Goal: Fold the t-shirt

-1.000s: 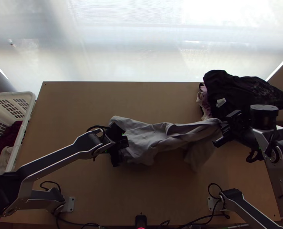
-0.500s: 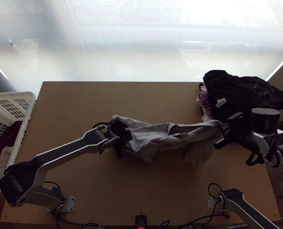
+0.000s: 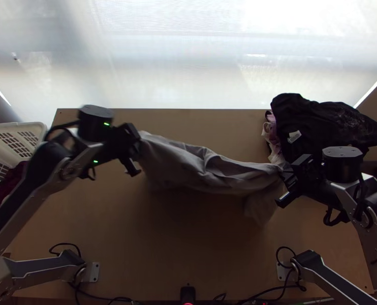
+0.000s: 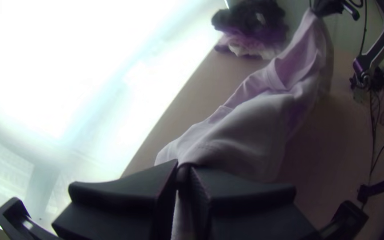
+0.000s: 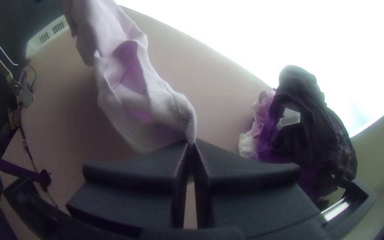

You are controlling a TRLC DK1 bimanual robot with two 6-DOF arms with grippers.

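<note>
In the top view my left gripper (image 3: 133, 148) is at the left end of the light grey t-shirt (image 3: 188, 161), and my right gripper (image 3: 285, 187) is at its right end. The shirt hangs stretched between them in long folds, a loose part drooping near the right end. In the left wrist view the left gripper (image 4: 184, 166) is shut on one end of the shirt (image 4: 245, 129). The right gripper (image 5: 191, 143), in the right wrist view, has its fingers closed on a hemmed corner of the shirt (image 5: 156, 102).
A black garment (image 3: 325, 122) lies heaped over pink and white cloth (image 3: 273, 137) at the table's back right. At the left stands a white basket (image 3: 38, 133) with dark red cloth (image 3: 8, 188). Bare wood (image 3: 188, 244) shows along the table's near part.
My left gripper has swung left and toward the table's far edge, drawing the shirt's left end along and stretching the cloth. The right gripper has shifted slightly to the left.
</note>
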